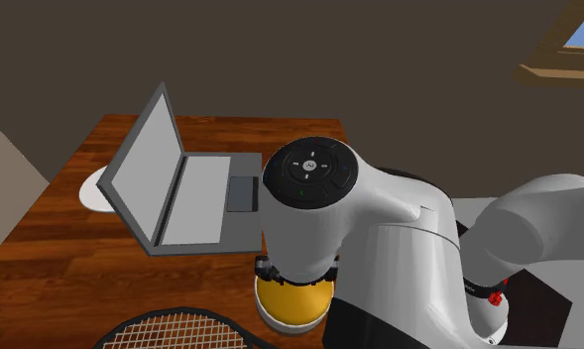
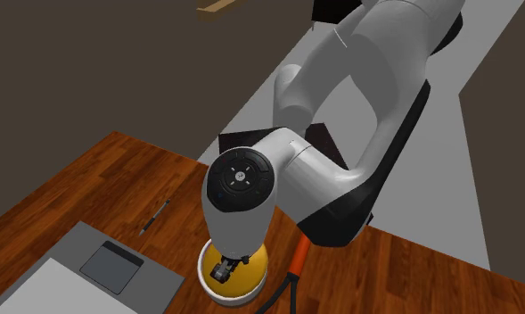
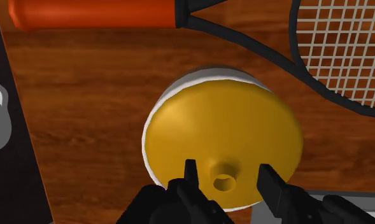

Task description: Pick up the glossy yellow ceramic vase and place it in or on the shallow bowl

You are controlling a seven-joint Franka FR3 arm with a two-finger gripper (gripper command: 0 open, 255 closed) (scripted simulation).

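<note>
Yellow vase (image 3: 224, 127) is right under the fingers (image 3: 191, 175), with its little neck (image 3: 225, 182) in the gap between them. The fingers are spread open, one each side of the neck. Neither looks to be touching it, so nothing's held.

A white bowl (image 3: 202, 77) rim curls round the side of the vase away from the fingers. In the shoulder view white shows under the yellow too, so my read is the vase is already seated in the bowl (the contact itself is hidden). If so, the step is just backing off cleanly.

Sweeping across:
- The racket's orange handle (image 3: 90, 14) lies on the desk (image 3: 84, 102), beyond the fingers to one side.
- Vase and bowl are directly below them.
- The strung racket head (image 3: 345, 51) is beyond on the other side.

None of that blocks a straight lift. I'd hold the fingers wide and pull straight up along the neck. No sideways drift until the tips clear it, since a nudge could tip the vase.
</note>
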